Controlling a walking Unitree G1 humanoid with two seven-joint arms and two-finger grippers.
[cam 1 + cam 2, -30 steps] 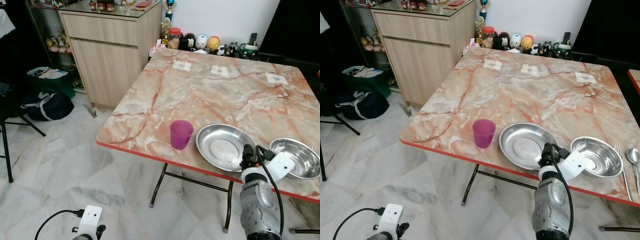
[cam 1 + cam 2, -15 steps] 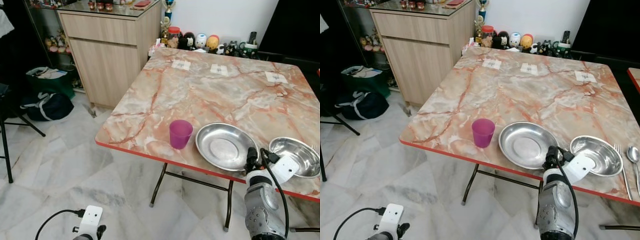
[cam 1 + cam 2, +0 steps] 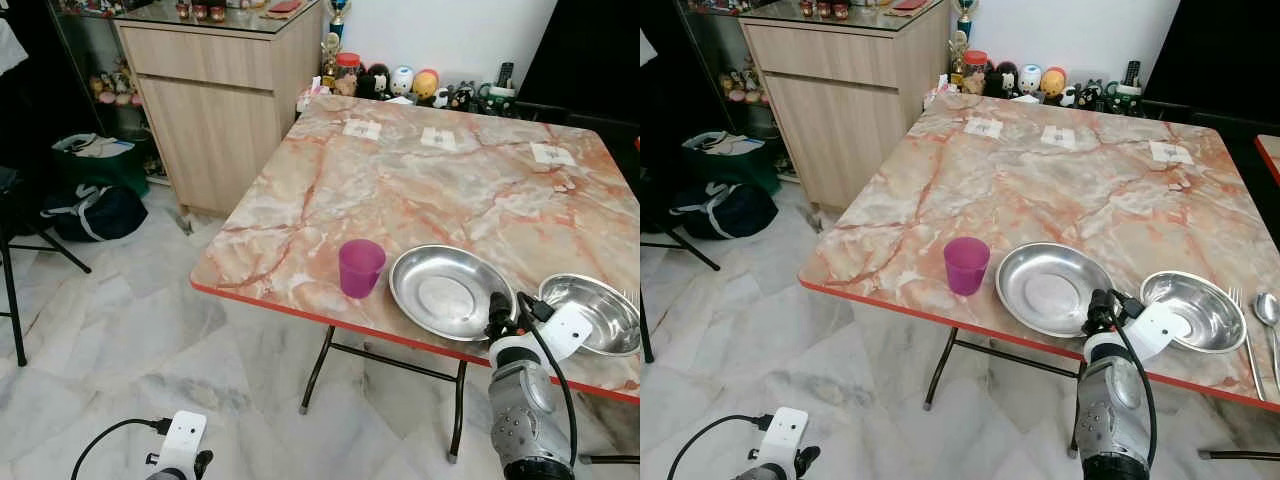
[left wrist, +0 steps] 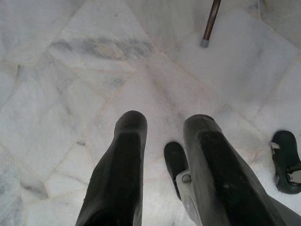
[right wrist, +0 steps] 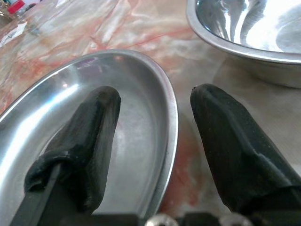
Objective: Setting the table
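A round steel plate (image 3: 450,292) lies near the front edge of the marble table (image 3: 430,190). A purple cup (image 3: 360,268) stands to its left and a steel bowl (image 3: 590,313) to its right. A fork (image 3: 1243,340) and a spoon (image 3: 1270,312) lie right of the bowl. My right gripper (image 5: 153,113) is open at the plate's near right rim (image 5: 171,117), one finger over the inside of the plate and the other outside it, toward the bowl (image 5: 254,28). My left gripper (image 4: 164,136) hangs open low above the floor.
A wooden cabinet (image 3: 220,100) stands left of the table's far corner. Small figurines (image 3: 410,85) line the table's far edge, with white cards (image 3: 440,140) in front of them. Bags (image 3: 95,190) lie on the marble floor at left. Folding table legs (image 3: 320,365) stand under the red front edge.
My right gripper has shifted a little to the right and lower along the plate's rim. The cup, plate and bowl have stayed where they were.
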